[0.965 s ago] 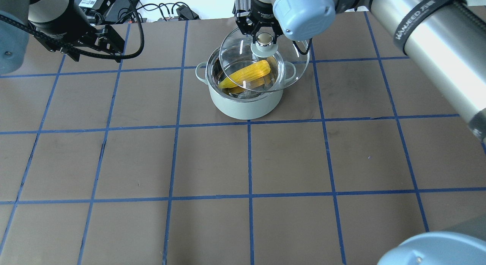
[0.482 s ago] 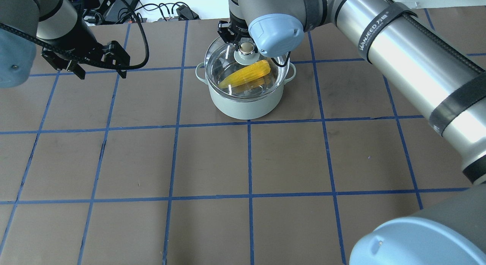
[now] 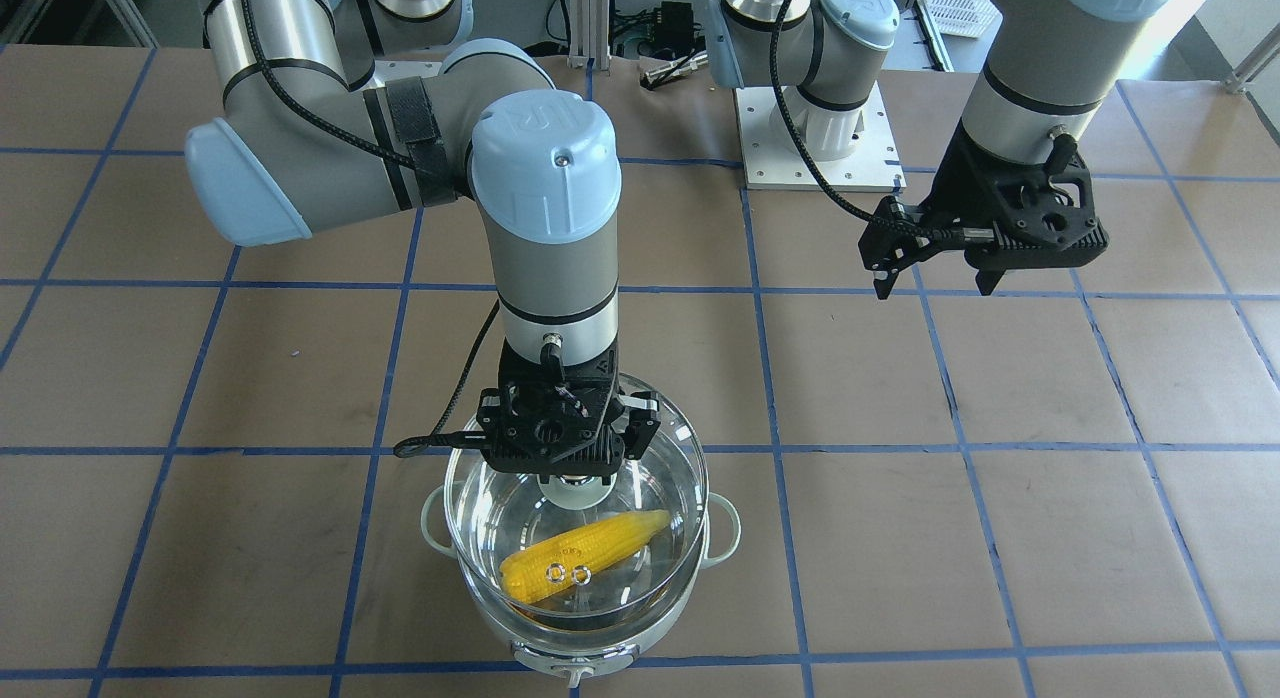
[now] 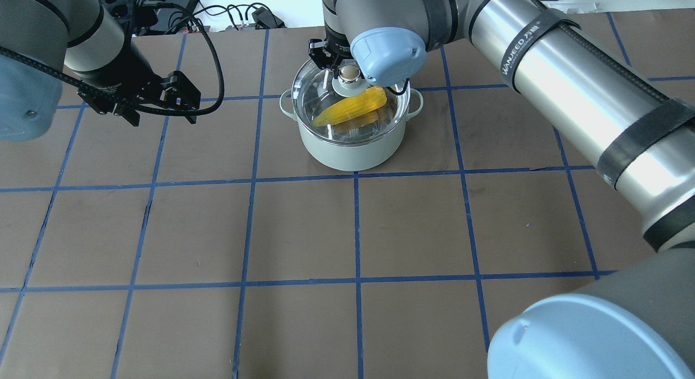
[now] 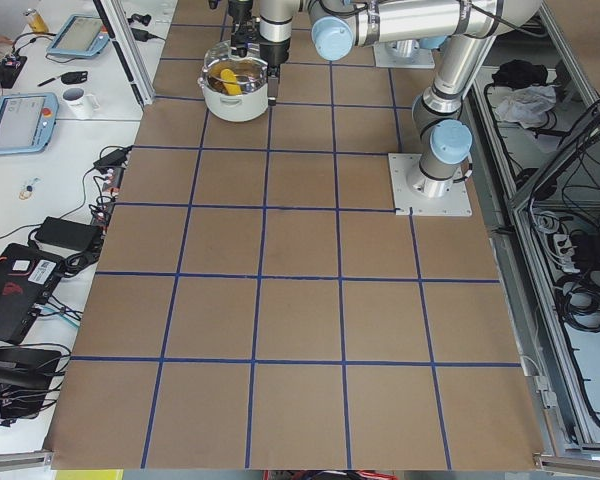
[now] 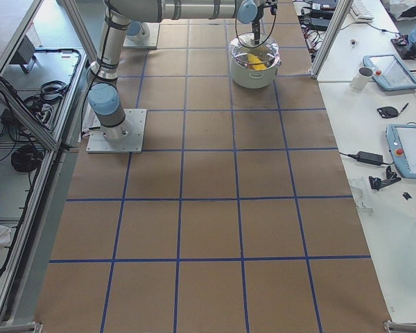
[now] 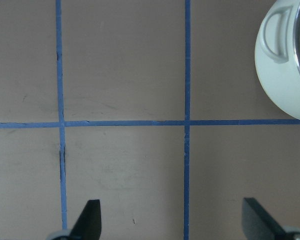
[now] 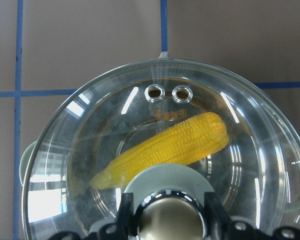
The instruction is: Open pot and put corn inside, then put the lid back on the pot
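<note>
The mint-green pot (image 4: pixel 350 151) stands at the table's far middle, with the yellow corn (image 4: pixel 353 106) lying inside it. My right gripper (image 4: pixel 349 72) is shut on the gold knob of the glass lid (image 4: pixel 326 96) and holds the lid level over the pot's mouth, at or just above the rim. The front view shows the same: right gripper (image 3: pixel 565 483), lid (image 3: pixel 490 518), corn (image 3: pixel 585 558), pot (image 3: pixel 725 528). In the right wrist view the corn (image 8: pixel 165 150) shows through the lid (image 8: pixel 250 150). My left gripper (image 4: pixel 163 120) is open and empty, left of the pot (image 7: pixel 285 70).
Cables and power supplies (image 4: pixel 163 4) lie past the table's far edge. The arms' base plate (image 3: pixel 810 138) is on the robot's side. Brown table with blue tape grid (image 4: pixel 355 232) spreads all round the pot.
My right gripper has carried the lid leftward and down from a tilted, offset pose to level over the pot's mouth. My left arm has drifted a little toward the pot.
</note>
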`<control>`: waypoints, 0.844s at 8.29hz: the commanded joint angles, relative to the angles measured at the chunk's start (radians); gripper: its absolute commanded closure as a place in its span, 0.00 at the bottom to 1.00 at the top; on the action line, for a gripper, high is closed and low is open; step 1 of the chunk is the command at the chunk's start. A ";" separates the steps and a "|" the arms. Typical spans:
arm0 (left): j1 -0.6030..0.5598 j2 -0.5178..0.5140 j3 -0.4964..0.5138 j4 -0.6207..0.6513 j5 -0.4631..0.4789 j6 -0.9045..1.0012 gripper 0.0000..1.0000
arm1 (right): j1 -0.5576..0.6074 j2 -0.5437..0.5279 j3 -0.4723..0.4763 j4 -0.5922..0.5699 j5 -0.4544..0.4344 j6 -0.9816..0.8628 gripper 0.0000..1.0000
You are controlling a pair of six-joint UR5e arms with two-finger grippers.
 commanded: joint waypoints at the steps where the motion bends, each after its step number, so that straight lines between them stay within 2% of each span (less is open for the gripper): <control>1: -0.040 -0.005 -0.005 -0.003 -0.020 0.000 0.00 | 0.000 0.030 -0.027 -0.020 0.001 -0.013 0.66; 7: -0.051 -0.008 -0.005 -0.032 -0.021 0.000 0.00 | -0.009 0.059 -0.028 -0.022 0.021 -0.033 0.66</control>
